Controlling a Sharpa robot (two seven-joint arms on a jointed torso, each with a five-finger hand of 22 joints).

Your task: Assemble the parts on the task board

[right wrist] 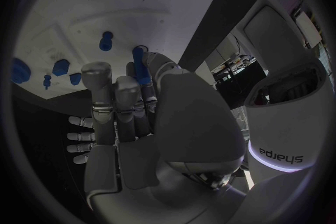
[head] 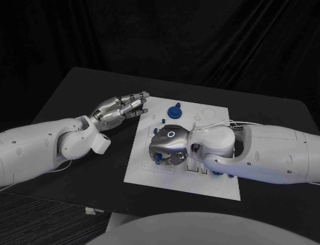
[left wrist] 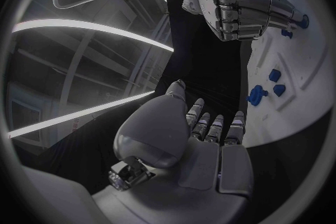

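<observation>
The right robot hand [head: 169, 145] grasps a blue part [right wrist: 139, 63] over the task board [head: 211, 184]; next it needs careful insertion. The left robot hand [head: 120, 109] is released.

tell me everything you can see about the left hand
The left hand is silver and metallic-looking, with jointed fingers on a white arm. It holds nothing. Its fingers lie close together, slightly curled, reaching toward the left edge of the white task board, with their tips well above the table, not touching the board. It is well apart from the right hand.
</observation>
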